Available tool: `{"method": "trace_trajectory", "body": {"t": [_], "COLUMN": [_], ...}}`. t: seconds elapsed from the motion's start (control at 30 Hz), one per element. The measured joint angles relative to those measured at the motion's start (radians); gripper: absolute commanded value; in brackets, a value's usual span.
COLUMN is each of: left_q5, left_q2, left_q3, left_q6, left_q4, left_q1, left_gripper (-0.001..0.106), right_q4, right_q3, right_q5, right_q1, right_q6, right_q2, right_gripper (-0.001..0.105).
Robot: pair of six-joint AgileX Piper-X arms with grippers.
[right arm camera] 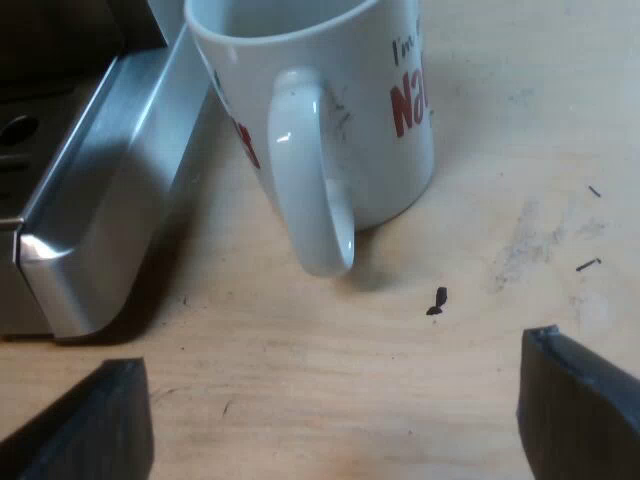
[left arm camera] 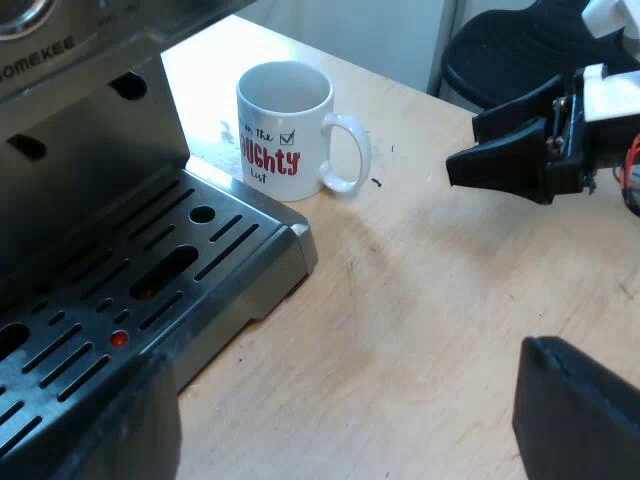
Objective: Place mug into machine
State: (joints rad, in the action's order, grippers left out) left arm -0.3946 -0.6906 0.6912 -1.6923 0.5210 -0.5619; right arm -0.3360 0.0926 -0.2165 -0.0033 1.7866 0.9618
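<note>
The mug (left arm camera: 287,132) stands upright on the surface (left arm camera: 430,300), mouth up and, as far as its inside shows, empty. It is not yet in the machine. Its long axis is vertical, and its handle (right arm camera: 305,185) sticks out sideways, away from the drip tray (left arm camera: 150,285) and straight toward the right jaws.

Those jaws are set wide apart, their two black fingers (right arm camera: 578,412) low to the surface and short of the mug, with the handle roughly centred in the gap between them. The right arm is the nearer one, and I judge that a straight advance would bring it onto the handle or the body.

The left jaws are likewise spread, their fingers (left arm camera: 575,410) well back from the mug, looking across the tray toward it.

The tray's corner lies just beside the mug, on the side opposite the handle. I cannot tell whether the two touch.

The mug is glossy white ceramic, a smooth cylinder with a thick loop handle and red and dark lettering. The tray is brushed metal with a slotted grille, round holes and a small red dot (left arm camera: 118,340). The espresso machine (left arm camera: 90,130) rises behind it. The surface is pale wood with a few dark specks.
</note>
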Motion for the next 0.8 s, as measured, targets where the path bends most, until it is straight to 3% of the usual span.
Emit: {"method": "trace_trajectory", "body": {"t": [0.8], "left_q5": [0.000], "left_q2": [0.000], "left_q3": [-0.007], "left_q6": [0.000], "left_q4": [0.000], "left_q1": [0.000], "left_gripper": [0.070], "right_q4": [-0.123], "right_q3": [0.098], "right_q5": [0.033], "right_q1": [0.021], "right_q6": [0.040], "right_q2": [0.248], "right_gripper": [0.095]}}
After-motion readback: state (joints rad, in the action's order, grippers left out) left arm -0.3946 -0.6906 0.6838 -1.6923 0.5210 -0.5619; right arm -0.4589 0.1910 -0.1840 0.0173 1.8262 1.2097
